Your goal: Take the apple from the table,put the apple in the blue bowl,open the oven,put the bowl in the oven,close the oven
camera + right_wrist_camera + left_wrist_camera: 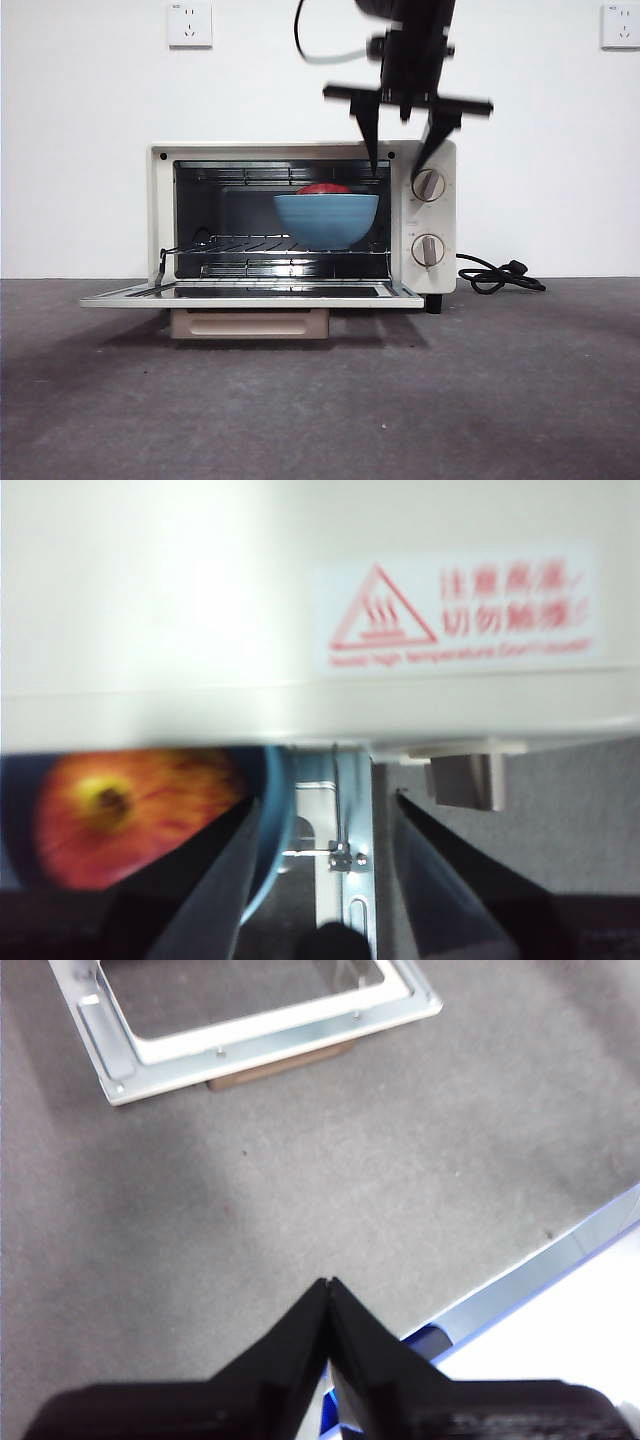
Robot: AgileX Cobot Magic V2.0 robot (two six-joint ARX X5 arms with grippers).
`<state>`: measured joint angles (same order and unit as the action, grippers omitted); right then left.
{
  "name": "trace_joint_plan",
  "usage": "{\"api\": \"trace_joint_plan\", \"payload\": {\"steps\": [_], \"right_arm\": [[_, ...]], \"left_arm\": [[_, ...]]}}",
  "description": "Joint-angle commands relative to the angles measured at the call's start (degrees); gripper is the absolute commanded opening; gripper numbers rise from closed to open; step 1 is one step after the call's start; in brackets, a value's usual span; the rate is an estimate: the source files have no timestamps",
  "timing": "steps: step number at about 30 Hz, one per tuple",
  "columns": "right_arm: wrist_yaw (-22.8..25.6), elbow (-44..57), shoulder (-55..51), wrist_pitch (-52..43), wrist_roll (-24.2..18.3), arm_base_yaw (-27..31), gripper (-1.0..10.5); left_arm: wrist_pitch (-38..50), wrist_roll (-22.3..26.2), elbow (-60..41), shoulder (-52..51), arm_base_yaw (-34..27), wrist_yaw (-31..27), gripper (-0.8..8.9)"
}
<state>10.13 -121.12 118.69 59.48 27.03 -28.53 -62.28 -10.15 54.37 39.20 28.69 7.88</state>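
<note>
Spread apart and gripping nothing, the right gripper's (402, 165) two black jaws hang in front of the oven's (300, 220) upper right corner, tips pointing down, one before the cavity's right edge and the other before the upper knob (429, 185). Our left gripper (329, 1285) is clenched, its jaws meeting at their tips with nothing between them, poised over bare table (300, 1190) well clear of the oven, near the table's edge.

We see one blue bowl (326, 218) standing upright on the wire rack (250, 245) inside the oven, toward the right half of the cavity, mouth up. One apple (323, 188) sits in it, only its red top showing above the rim in the front view. In the right wrist view the apple (130, 815) shows its stem end facing up out of the bowl (275, 830), so its axis runs roughly vertical.

One oven door (250, 293) lies fully open and flat, reaching forward toward us with its long axis running left to right; the beige handle (250, 324) sits below its front edge. In the left wrist view the door (260, 1030) shows its glass pane and metal frame.

Inside the cavity, open room remains left of the bowl and above it. We count two knobs, the second (429, 249) below the first. One black cord (500, 277) lies coiled on the table right of the oven. Two wall sockets (190, 24) are on the white wall, one at each upper side. A red warning label (460, 615) marks the oven's top.
</note>
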Motion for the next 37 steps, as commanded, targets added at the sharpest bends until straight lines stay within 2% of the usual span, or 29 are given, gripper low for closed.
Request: {"api": "trace_joint_plan", "payload": {"steps": [1, 4, 7, 9, 12, 14, 20, 24, 28, 29, 31, 37], "right_arm": [[0.3, -0.1, -2.5, -0.5, -4.9, -0.7, 2.2], [0.8, -0.1, -5.6, 1.2, -10.5, -1.5, 2.2], [4.1, -0.1, -8.8, 5.3, -16.1, -2.6, 2.2], [6.5, -0.1, -10.9, 8.0, -18.4, -3.0, 2.2], [6.2, -0.1, -14.0, 9.7, -19.6, -3.0, 1.8], [6.1, 0.0, -16.0, 10.3, -21.4, -3.0, 1.2], [4.8, 2.4, -22.2, 10.8, -28.2, -2.9, 1.1], [3.5, 10.9, -29.0, 6.4, -30.3, -2.8, 0.9], [2.7, 24.3, -38.1, -1.5, -31.4, -1.9, 0.8], [2.2, 28.2, -40.8, -3.7, -31.6, -1.7, 0.5], [2.1, 35.3, -45.6, -7.8, -31.6, -1.4, -0.1], [2.1, 51.5, -58.5, -12.1, -30.2, 1.0, -0.1]], "left_arm": [[0.5, 0.1, -0.4, 1.5, 0.1, -0.3, -0.05], [1.3, 0.7, -0.4, 4.0, 0.1, -1.1, -0.05], [2.6, 2.0, -0.4, 7.1, 0.0, -3.4, -0.06], [4.1, 2.8, -0.4, 9.5, -0.7, -3.9, -0.08], [5.9, 3.4, -0.4, 12.8, -2.8, -3.4, -0.08], [7.3, 4.5, -0.4, 14.9, -4.6, -1.6, -0.08], [12.3, 7.4, -0.4, 21.2, -12.3, 10.0, -0.08], [14.0, 8.9, -0.4, 26.2, -18.3, 15.5, -0.09], [15.3, 10.4, -0.4, 31.3, -23.3, 17.5, -0.09], [16.0, 10.4, -0.4, 32.8, -24.6, 18.3, -0.09], [17.3, 10.4, -0.4, 35.8, -26.8, 20.9, -0.08], [21.3, 9.7, -0.4, 45.4, -30.3, 25.7, -0.08]]}}
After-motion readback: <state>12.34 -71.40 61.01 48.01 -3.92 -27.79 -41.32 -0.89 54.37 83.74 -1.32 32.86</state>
